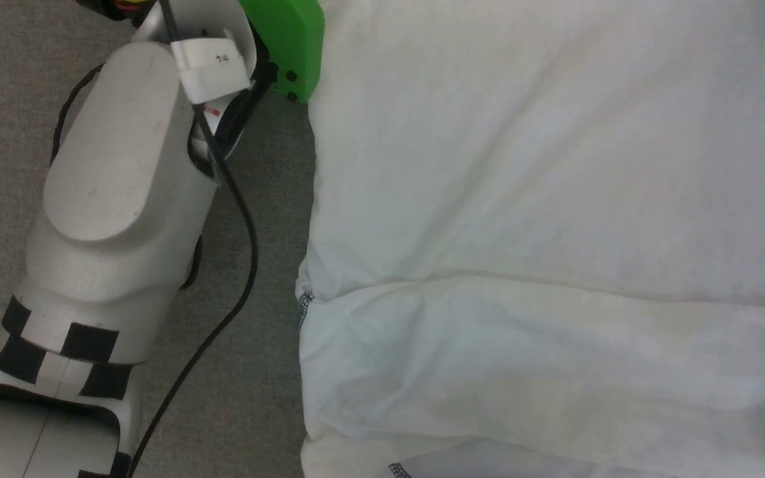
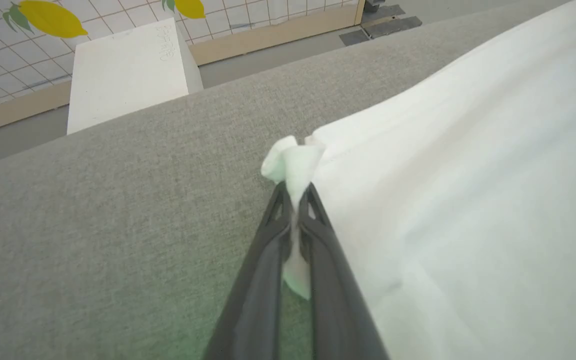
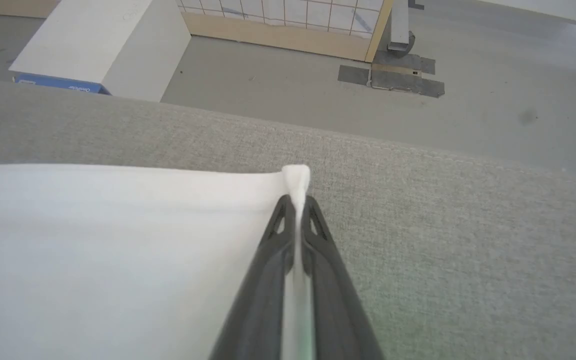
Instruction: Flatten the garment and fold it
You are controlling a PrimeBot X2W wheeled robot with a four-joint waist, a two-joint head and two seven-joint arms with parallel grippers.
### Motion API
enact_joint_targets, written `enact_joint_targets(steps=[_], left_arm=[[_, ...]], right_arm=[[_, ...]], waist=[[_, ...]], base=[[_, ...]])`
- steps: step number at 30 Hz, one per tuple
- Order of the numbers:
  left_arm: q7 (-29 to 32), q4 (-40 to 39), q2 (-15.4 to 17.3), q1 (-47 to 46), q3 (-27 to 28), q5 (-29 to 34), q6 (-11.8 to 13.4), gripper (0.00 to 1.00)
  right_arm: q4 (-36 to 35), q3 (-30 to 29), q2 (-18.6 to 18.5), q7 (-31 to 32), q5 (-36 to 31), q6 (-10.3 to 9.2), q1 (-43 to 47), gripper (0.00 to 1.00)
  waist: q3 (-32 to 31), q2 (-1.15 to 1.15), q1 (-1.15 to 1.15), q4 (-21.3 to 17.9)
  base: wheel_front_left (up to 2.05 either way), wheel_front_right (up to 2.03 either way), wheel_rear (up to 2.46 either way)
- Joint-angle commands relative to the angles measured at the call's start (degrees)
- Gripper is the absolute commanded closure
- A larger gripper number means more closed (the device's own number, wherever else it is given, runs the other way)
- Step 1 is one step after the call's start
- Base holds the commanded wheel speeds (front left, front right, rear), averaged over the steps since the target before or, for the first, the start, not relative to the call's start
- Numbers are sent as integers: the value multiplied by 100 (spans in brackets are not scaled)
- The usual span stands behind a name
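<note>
Corners of the garment (image 1: 542, 186) are pinched, one in each gripper. The left gripper (image 2: 295, 192) has its fingers pressed together on a bunched bit of edge, and the right gripper (image 3: 297, 200) clamps a neater corner the same way. The garment lies spread on the grey surface (image 2: 118, 210), with a crease running across it. I'd call this the flattening step, or the start of a fold. Next, both arms probably need to move together, edge taut, so nothing sags or slips.
</note>
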Motion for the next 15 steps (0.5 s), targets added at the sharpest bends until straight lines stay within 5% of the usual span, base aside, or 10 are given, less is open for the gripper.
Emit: enact_joint_targets(steps=[1,15], left_arm=[[-167,7,24,-87,74,-20,47,100],[-1443,-152,392,218,423,49,133,100]], right_arm=[[-30,-52,-51,-137,77,-10,-38,100],[-321,-233,-384,-1093,851,-10,630,100]], waist=[[-136,0,0,-86],[-1270,0,0,-494]], base=[[0,0,0],[0,0,0]])
